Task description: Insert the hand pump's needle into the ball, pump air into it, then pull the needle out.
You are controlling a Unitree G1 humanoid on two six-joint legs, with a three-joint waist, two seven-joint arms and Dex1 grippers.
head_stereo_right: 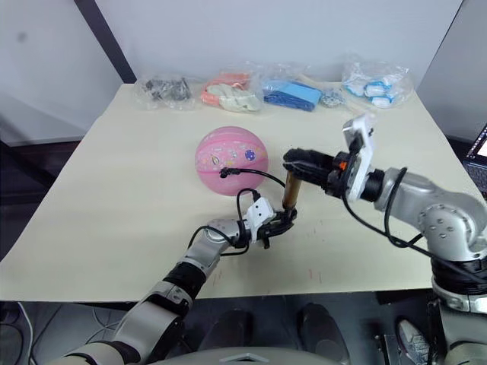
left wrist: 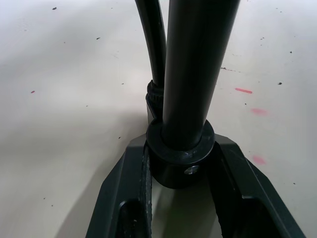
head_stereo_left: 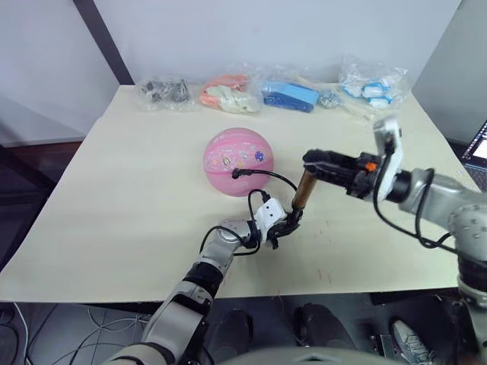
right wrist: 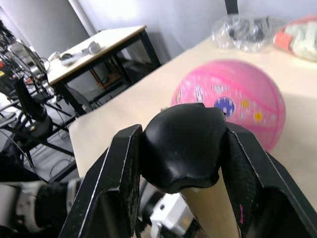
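- The hand pump (head_stereo_left: 304, 188) stands nearly upright on the table (head_stereo_left: 114, 213), just in front of and to the right of the ball (head_stereo_left: 238, 161), roughly mid-table.
- The left gripper (head_stereo_left: 285, 226) pinches the pump's black bottom cap; in the left wrist view both fingers (left wrist: 124, 198) press against that cap, with the barrel and hose rising from it.
- The right gripper (head_stereo_left: 316, 161) is clamped on the black T-handle (right wrist: 181, 146) at the top of the pump, its fingers tight on either side of it in the right wrist view.
- The thin black hose (head_stereo_left: 266, 176) loops from the pump's base up and over to the side of the ball that faces the pump; its dark tip (head_stereo_left: 236, 173) touches the ball's surface. The needle itself is too small to make out.
- The ball sits well apart from every table edge, with bare tabletop to its left and in front.
- Along the far edge lies a row of plastic bags (head_stereo_left: 293, 95), near the ball but not touching it.
- The left arm reaches in over the near edge; the right arm comes in from the right edge.
- The open surface to the left of the ball and pump runs out to the table's left edge.
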